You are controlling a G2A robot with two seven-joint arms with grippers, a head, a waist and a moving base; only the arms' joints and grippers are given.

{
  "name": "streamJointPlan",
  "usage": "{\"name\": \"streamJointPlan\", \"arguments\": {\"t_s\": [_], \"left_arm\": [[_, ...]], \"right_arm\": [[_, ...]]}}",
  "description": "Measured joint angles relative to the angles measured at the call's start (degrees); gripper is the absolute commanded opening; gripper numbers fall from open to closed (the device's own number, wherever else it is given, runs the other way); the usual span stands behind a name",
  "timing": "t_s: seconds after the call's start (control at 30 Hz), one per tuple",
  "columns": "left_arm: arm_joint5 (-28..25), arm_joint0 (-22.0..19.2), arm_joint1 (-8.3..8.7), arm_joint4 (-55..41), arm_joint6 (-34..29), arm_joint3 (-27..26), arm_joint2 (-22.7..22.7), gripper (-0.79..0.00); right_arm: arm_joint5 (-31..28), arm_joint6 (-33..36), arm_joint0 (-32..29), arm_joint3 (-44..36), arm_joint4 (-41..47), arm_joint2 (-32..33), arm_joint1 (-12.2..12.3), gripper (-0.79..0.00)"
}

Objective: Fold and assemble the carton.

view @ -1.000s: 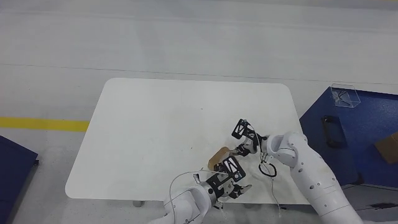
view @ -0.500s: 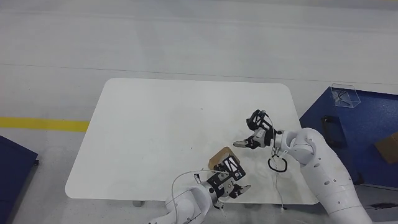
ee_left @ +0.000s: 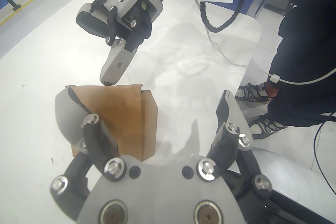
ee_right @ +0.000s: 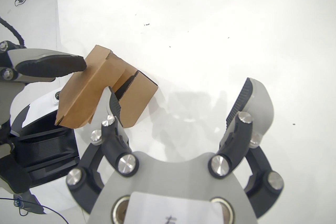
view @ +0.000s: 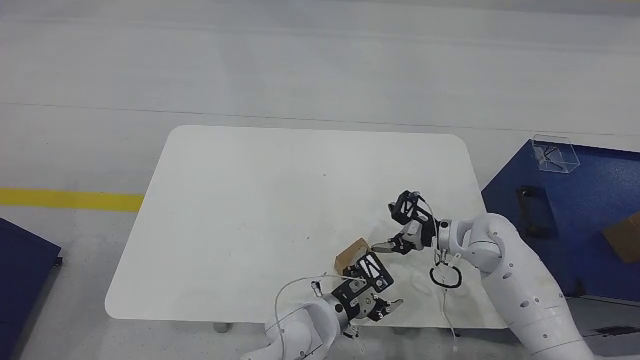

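Brown cardboard carton (view: 350, 254), part-folded w/ creased flaps (one seam gaping), sits near robot-side edge of smooth white desk (view: 250, 210). Fingers of left hand (ee_left: 145, 104) apart, one pad against carton's side. Those of right hand (ee_right: 181, 93) also spread, tip touching flap.

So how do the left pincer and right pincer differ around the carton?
The left pincer lays one finger pad on the carton; the right pincer touches the carton's opposite edge with a fingertip. The left pincer sits at the table's near edge, the right pincer farther in. Both are open.
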Motion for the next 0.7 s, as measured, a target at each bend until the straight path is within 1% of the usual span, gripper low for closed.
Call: {"name": "streamJointPlan", "arguments": {"t_s": [0.2,0.6,0.7], "left_arm": [[0.0,0.0,-0.02,-0.1,0.3,0.8,0.0,0.0],[0.0,0.3,-0.03,0.2,0.8,1.0,0.2,0.0],[0.0,0.2,0.0,0.7,0.2,1.4,0.3,0.0]], "right_arm": [[1.4,-0.1,0.0,-0.2,-1.1,-1.2,0.0,0.0],[1.7,-0.9,0.2,0.0,-1.5,-2.5,0.0,0.0],[2.6,-0.9,0.2,-0.1,-1.7,-2.7,0.0,0.0]]}}
